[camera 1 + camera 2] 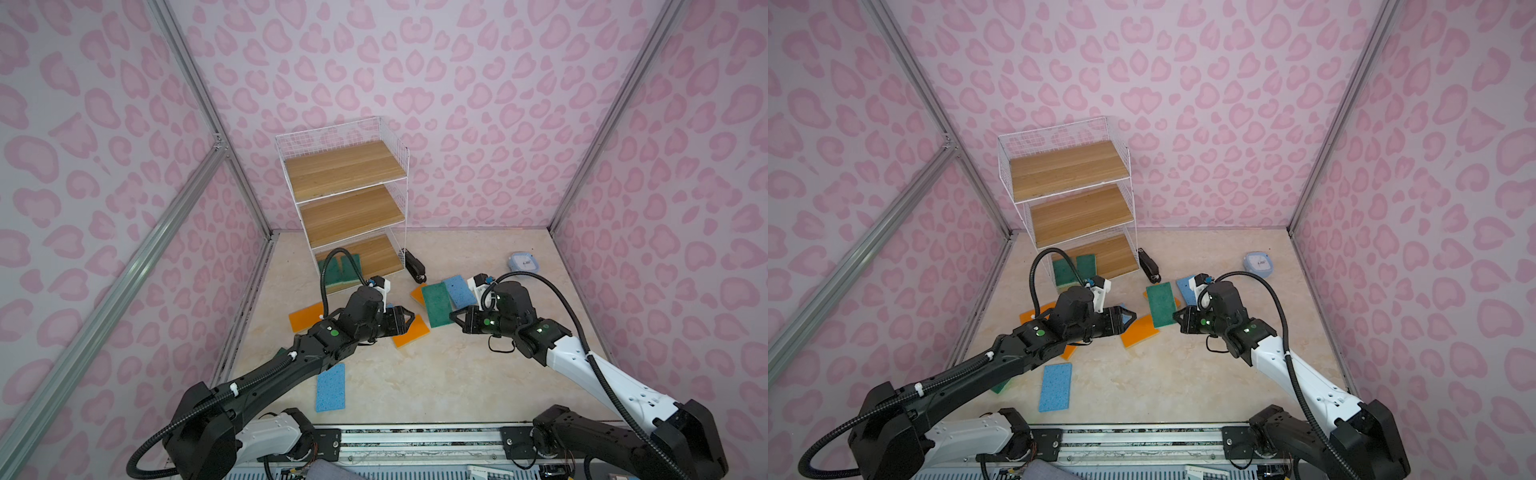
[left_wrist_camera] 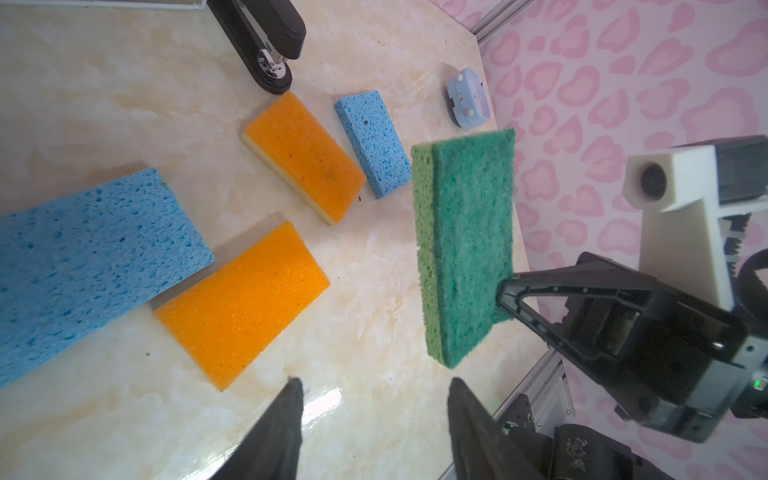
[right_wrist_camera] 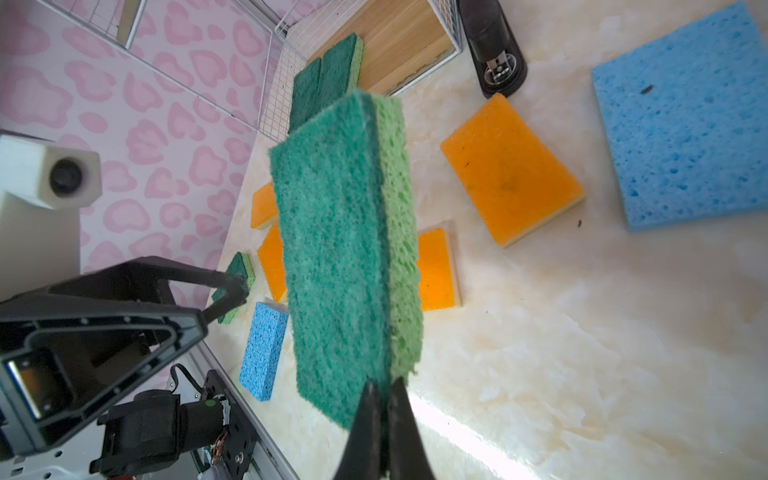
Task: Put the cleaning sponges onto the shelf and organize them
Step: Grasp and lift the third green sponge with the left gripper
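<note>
green sponge [image 3: 345, 257] hangs mid-frame, pinched by one end in the right end effector [image 3: 384, 388]; left end effector [image 2: 376, 384], jaws apart, is empty; such a thin grip may slip before the shelf [image 1: 345, 170].

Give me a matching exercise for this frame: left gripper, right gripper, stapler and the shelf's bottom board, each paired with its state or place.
Things:
1. left gripper
2. right gripper
3. stapler
4. bottom board

States or places:
a. shut on a green sponge
b. on the table beside the shelf
c. open, empty
d. bears two green sponges

Pairs: 1-c, 2-a, 3-b, 4-d.
</note>
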You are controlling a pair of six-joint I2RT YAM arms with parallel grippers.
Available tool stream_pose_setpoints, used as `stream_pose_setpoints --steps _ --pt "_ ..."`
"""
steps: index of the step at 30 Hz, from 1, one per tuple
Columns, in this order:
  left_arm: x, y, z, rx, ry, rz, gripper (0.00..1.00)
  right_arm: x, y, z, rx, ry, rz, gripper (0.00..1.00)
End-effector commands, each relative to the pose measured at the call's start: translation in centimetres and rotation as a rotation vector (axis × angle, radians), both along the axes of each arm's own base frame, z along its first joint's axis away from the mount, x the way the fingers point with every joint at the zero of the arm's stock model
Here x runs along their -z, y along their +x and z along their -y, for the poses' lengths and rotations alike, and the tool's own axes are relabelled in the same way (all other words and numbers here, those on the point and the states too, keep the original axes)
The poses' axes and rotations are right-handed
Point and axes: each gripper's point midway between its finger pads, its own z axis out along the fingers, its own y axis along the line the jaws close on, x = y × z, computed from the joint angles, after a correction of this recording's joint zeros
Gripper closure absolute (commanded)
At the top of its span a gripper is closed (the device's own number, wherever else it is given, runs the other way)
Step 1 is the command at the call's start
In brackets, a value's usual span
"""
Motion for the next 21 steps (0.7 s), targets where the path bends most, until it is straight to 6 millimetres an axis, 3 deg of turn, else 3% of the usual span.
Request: stream_pose_setpoints --steps 1,7,12,13,16,18,19,21 --pt "-2.5 1.1 1.7 -0.003 -0.122 0.048 0.46 -2.0 1.3 -1.8 -0.01 0.101 0.037 1.0" --pt "-3.5 2.0 2.1 -0.029 -0.164 0.078 0.52 -3.1 1.4 -4.4 -0.052 0.135 0.042 1.0" --pt "-3.1 2.3 2.4 -0.038 -0.175 0.072 0.58 -3.7 1.2 -5.7 -0.063 0.182 0.044 1.0" --pt "-3.1 2.4 2.3 -0.041 -0.173 0.073 0.62 -3.7 1.2 -5.8 -0.063 0.187 0.044 1.0" --pt "-3.2 2.6 2.2 -0.053 -0.163 0.077 0.95 -3.7 1.4 -5.8 -0.052 0.192 0.043 1.0" --pt "-3.3 2.8 1.9 -0.066 -0.163 0.083 0.96 -3.4 1.4 -5.9 -0.054 0.181 0.036 0.99" --pt "-3.3 2.8 1.9 -0.072 -0.165 0.082 0.96 -3.3 1.5 -5.9 -0.058 0.175 0.035 0.89" --pt "-2.9 3.1 1.4 -0.103 -0.162 0.07 0.96 -3.3 1.5 -6.0 -0.06 0.177 0.032 0.58"
